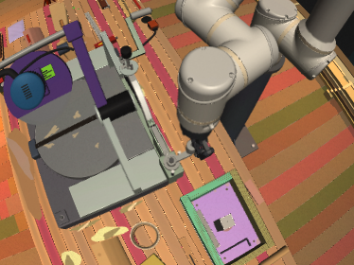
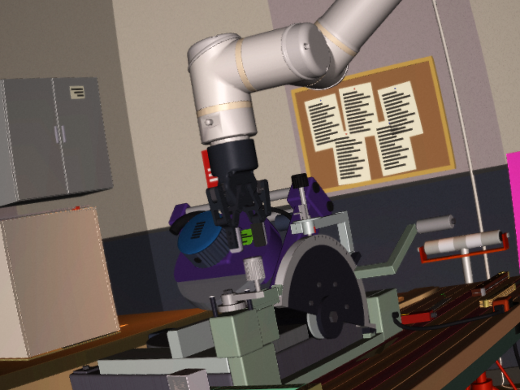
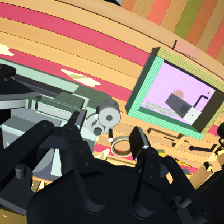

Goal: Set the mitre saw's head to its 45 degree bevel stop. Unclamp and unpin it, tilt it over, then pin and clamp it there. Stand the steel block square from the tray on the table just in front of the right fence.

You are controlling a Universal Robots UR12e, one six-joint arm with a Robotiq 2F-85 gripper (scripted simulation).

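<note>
The mitre saw [image 1: 90, 123] sits on the striped bench with its purple head [image 2: 218, 247] tilted over to one side. A knurled knob [image 2: 253, 270] on a pivoting lever stands at the corner of the saw's green base, seen end-on by the wrist camera [image 3: 109, 115]. My gripper [image 2: 245, 235] hangs open and empty a short way above that knob. To the right of the saw a green-rimmed tray [image 1: 227, 222] with a lilac floor holds the steel block square [image 3: 182, 108], which stands upright.
A tape ring [image 1: 144, 235] lies on the bench in front of the saw, among wood offcuts. A red roller stand [image 2: 464, 247] and small tools stand at the bench's far end. A cardboard box [image 2: 54, 281] sits to the left of the saw.
</note>
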